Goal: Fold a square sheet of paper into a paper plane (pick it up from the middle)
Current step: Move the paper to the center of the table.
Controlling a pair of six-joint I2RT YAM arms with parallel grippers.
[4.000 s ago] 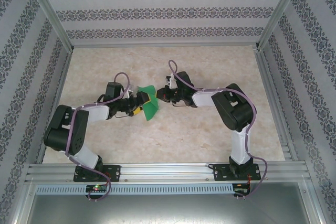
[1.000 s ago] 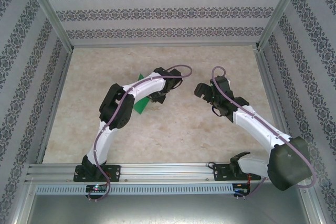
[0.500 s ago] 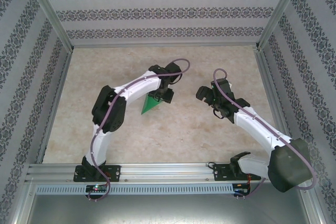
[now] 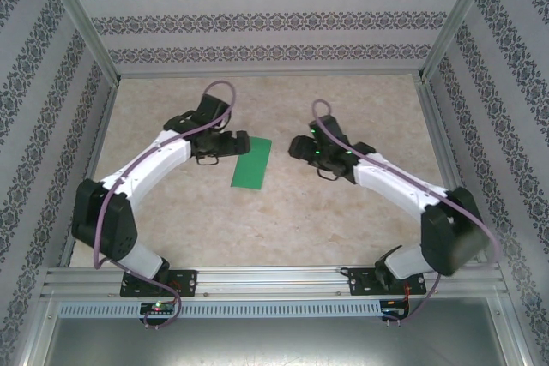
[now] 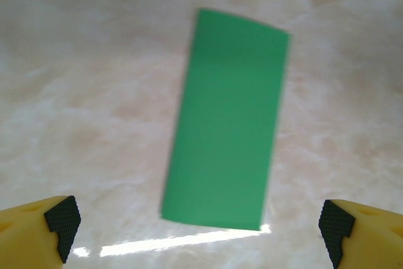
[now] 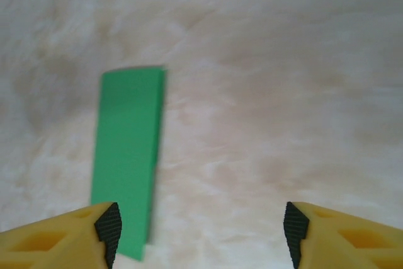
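Observation:
The sheet of paper [image 4: 251,163] lies flat on the table as a long, narrow bright green rectangle, free of both grippers. My left gripper [image 4: 241,144] hovers at its far left corner, open and holding nothing. In the left wrist view the paper [image 5: 227,118] lies ahead of the wide-apart fingertips [image 5: 63,218]. My right gripper [image 4: 292,147] is to the right of the paper, a small gap away, open and holding nothing. In the right wrist view the paper [image 6: 126,155] runs down beside the left fingertip [image 6: 108,225]. A paper plane is out of view.
The beige marbled tabletop [image 4: 283,220] is bounded by patterned walls and an aluminium frame rail [image 4: 274,279] at the near edge. A bright glare streak [image 5: 176,242] lies on the table just below the paper.
The left gripper has opened, let go of the paper and drawn back to the left. The paper now lies flat. The right gripper has moved left towards it and narrowed somewhat.

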